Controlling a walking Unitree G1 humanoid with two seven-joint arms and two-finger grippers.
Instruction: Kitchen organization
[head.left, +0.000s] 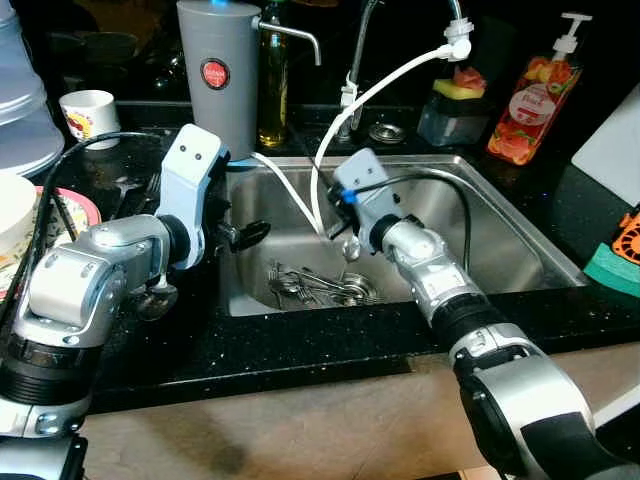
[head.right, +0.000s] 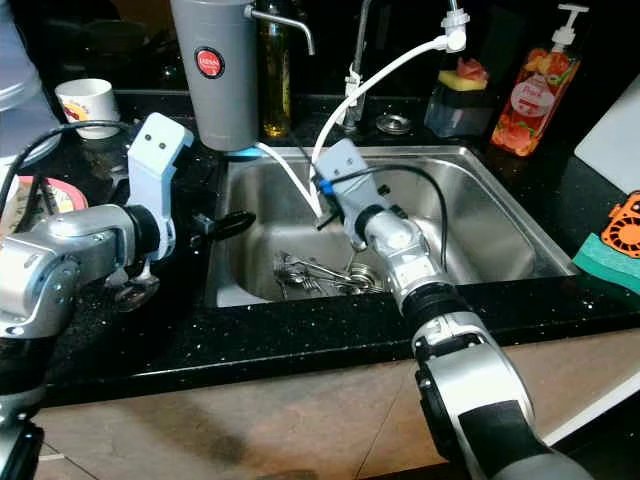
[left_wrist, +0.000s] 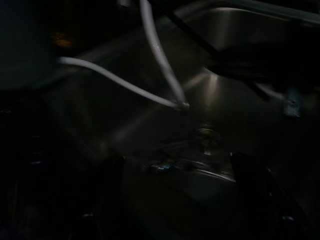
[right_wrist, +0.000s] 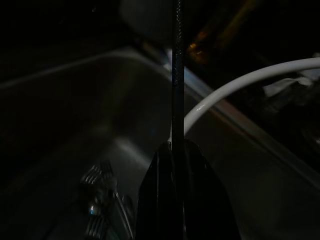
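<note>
My right tool (head.left: 346, 243) grips one utensil (right_wrist: 177, 75) over the sink (head.left: 500, 230). Left tool (head.left: 245, 234) hangs released. I judge most cutlery (head.left: 320, 287) remains.

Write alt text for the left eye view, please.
A humanoid robot reaches both silver arms over a steel kitchen sink holding a pile of cutlery. Its right tool hangs above the cutlery; its left tool sits at the sink's left edge.

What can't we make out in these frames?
- Cutlery pile in the sink: eye views too small to count pieces; both wrist views too dark.
- Right pincer: fingers pressed together; a thin dark handle shows between them, utensil type unclear.
- Left pincer: eye views show one finger, gap unclear.
- Soap bottle label: too small.
</note>
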